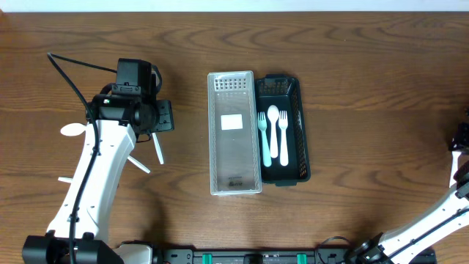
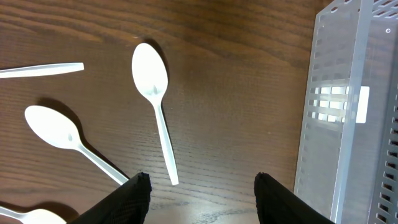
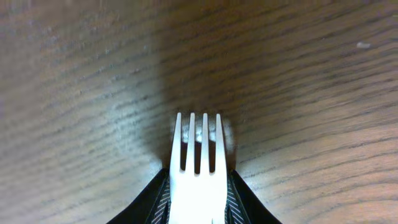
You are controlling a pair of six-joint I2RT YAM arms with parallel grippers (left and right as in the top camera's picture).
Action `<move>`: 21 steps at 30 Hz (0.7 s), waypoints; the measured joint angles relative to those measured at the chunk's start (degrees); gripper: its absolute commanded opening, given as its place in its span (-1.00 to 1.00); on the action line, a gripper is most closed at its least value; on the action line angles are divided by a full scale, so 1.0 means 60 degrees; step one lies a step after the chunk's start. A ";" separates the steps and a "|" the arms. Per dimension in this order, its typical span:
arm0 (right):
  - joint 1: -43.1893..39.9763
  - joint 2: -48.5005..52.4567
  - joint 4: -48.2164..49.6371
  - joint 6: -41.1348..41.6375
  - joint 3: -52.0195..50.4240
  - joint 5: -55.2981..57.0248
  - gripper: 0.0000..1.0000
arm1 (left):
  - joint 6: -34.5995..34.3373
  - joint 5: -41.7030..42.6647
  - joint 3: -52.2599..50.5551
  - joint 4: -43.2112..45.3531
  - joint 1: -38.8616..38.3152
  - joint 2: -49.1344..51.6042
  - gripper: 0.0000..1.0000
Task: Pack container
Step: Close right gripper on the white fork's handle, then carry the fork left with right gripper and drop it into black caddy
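The black container [image 1: 302, 132] stands right of centre and holds two pale forks [image 1: 262, 139] and a spoon [image 1: 272, 132]. A clear basket stands against its left side. My left gripper [image 2: 200, 186] hangs open over bare wood, just past the handle tip of a white spoon [image 2: 152, 87], with the clear basket [image 2: 348, 112] to its right. In the overhead view the left gripper [image 1: 160, 121] is left of the basket. My right gripper [image 3: 198, 177] is shut on a white fork [image 3: 198, 162], whose tines stick out over the table.
More white cutlery lies loose on the wood around the left arm: a second spoon [image 2: 56, 130], a handle [image 2: 43, 70] and a spoon bowl [image 1: 72, 130]. The right arm [image 1: 460, 154] sits at the table's far right edge.
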 measured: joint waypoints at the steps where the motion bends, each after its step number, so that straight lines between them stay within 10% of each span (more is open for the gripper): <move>1: 0.0004 0.0000 0.0062 0.0204 0.0004 -0.0058 -0.97 | 0.0000 0.0000 0.0000 0.0000 0.0000 0.0000 0.13; 21: 0.2080 -0.1486 -0.0124 0.3781 -0.0066 -0.0463 -0.98 | 0.0004 0.0000 0.0000 0.0175 0.0000 0.0000 0.13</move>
